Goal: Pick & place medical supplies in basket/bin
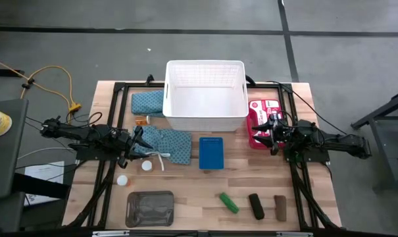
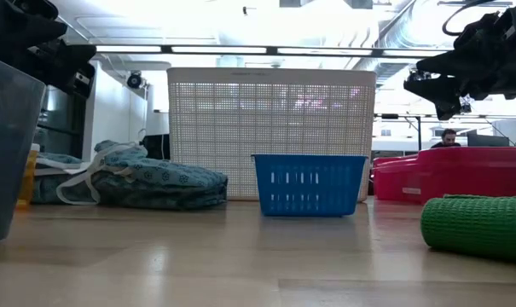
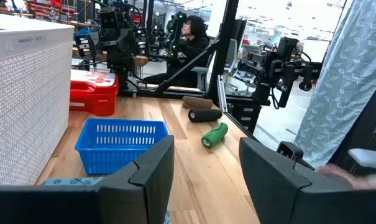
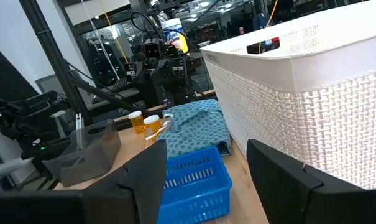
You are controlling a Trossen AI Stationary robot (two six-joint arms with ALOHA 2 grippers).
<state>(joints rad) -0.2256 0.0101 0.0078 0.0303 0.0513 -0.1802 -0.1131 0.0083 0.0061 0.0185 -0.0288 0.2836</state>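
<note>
Bench point(image 1: 185, 184): pale wood planks, smooth, glossy in the low view, edged by a black metal frame. It stands on a grey concrete floor; beyond it, an open workshop with ceiling strip lights, more rigs and a seated person at the far end.

White basket point(image 1: 205, 95): rectangular moulded plastic, fine grid walls, rounded rim, at the far centre of the bench; nothing visible inside from above.

Teal patterned cloths: one folded cloth point(image 1: 148, 102) lies against the basket's left wall; a second cloth point(image 1: 166, 143), soft and rumpled with white strings trailing, lies just nearer, left of centre.

Small blue slotted basket point(image 1: 211, 153): rigid plastic, just near of the white basket.

Red plastic case point(image 1: 261, 118): just right of the white basket.

Orange vial point(image 1: 141, 120): between the two cloths, by the basket's left corner. White-capped orange vial near the strings; another white-capped orange vial point(image 1: 122, 180) nearer.

Grey bin point(image 1: 149, 208): deep, translucent, rounded corners, near-left edge.

Rolls along the near-right edge, apart from each other: green roll point(image 1: 229, 203), knitted texture; black roll point(image 1: 256, 205); brown roll point(image 1: 280, 207).

Left gripper point(image 1: 137, 143): above the second cloth, jaws part open, holding nothing.

Right gripper point(image 1: 275, 135): above the red case, jaws part open, holding nothing.
</note>
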